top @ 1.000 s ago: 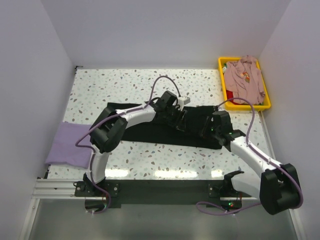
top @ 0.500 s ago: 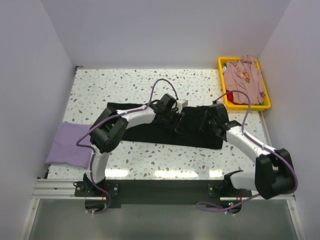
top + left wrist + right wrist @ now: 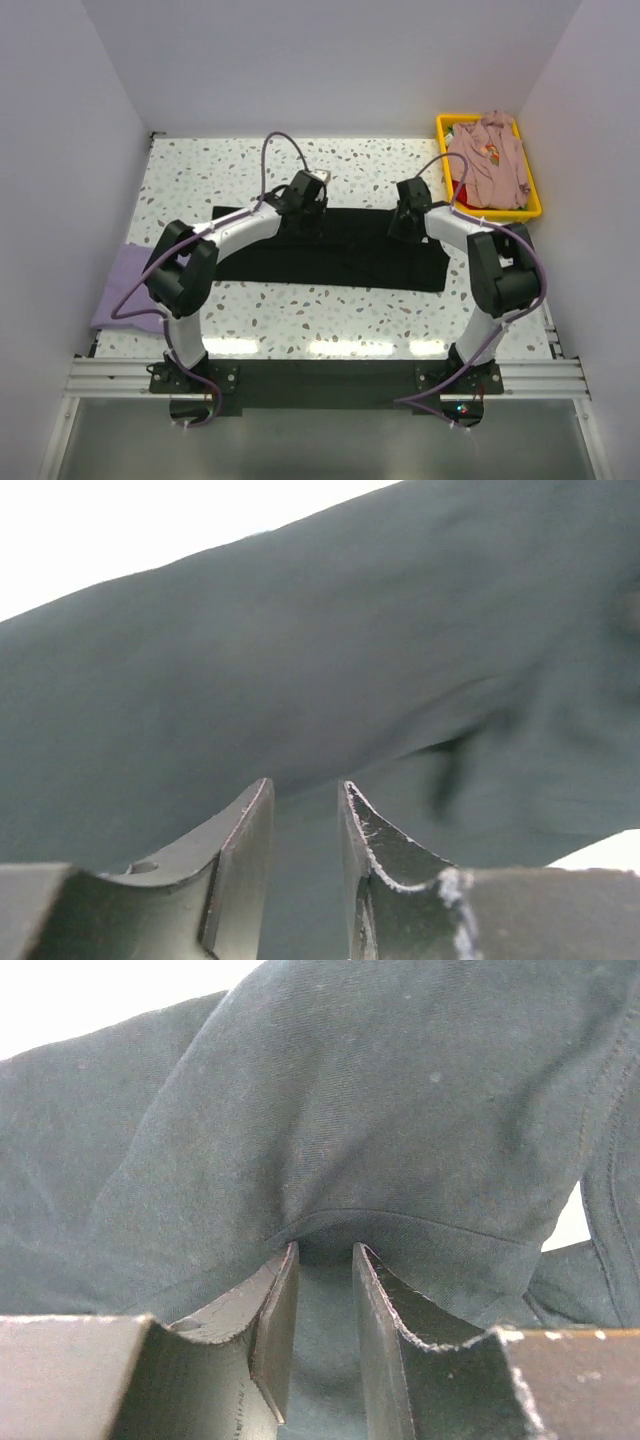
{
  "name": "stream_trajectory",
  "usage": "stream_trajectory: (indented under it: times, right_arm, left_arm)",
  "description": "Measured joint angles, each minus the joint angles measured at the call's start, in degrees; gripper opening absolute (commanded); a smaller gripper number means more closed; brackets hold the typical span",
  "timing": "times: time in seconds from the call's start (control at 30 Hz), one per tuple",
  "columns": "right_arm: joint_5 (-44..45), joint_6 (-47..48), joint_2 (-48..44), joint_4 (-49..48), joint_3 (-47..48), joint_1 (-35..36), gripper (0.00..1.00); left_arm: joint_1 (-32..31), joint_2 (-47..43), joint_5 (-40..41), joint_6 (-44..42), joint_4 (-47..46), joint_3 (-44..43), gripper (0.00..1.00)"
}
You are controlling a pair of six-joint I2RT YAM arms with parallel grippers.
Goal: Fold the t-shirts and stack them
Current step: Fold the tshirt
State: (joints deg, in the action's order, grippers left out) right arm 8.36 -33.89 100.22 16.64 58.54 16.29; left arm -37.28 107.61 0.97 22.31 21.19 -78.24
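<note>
At the right end effector (image 3: 325,1248) a puckered fold of the black t-shirt (image 3: 400,1110) is seen unclamped below the part-open fingers. At the left end effector (image 3: 305,785) a crease of the same cloth is below part-open fingers, so neither is judged to be gripped on the shirt yet. Behind both end effectors, toward the arm bases, the rest of the shirt is laid out as a long flat band on the desk (image 3: 220,165). A fold is judged to be the step in hand: once the cloth is held, the two grips should be raised together and level and carried at a matched pace so that no slack is bunched between them, and the edge should be laid square before release. Well to the left of the left end effector, the lavender t-shirt (image 3: 135,285) is lying at the desk's edge. Beyond and to the right of the right end effector, the dusty-pink t-shirt (image 3: 487,155) is heaped in the yellow bin (image 3: 495,212), not yet folded.
</note>
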Motion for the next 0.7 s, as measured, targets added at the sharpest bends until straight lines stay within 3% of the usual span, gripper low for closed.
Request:
stream_trajectory:
  times: [0.3, 0.7]
  right_arm:
    - [1.4, 3.2, 14.2, 4.8, 19.3, -1.0, 0.34]
    - [-0.2, 12.2, 35.2, 13.3, 53.3, -1.0, 0.41]
  left_arm:
    - [1.5, -1.7, 9.3, 4.0, 1.9, 12.2, 0.31]
    - [-2.3, -5.2, 5.3, 11.2, -9.2, 19.8, 0.25]
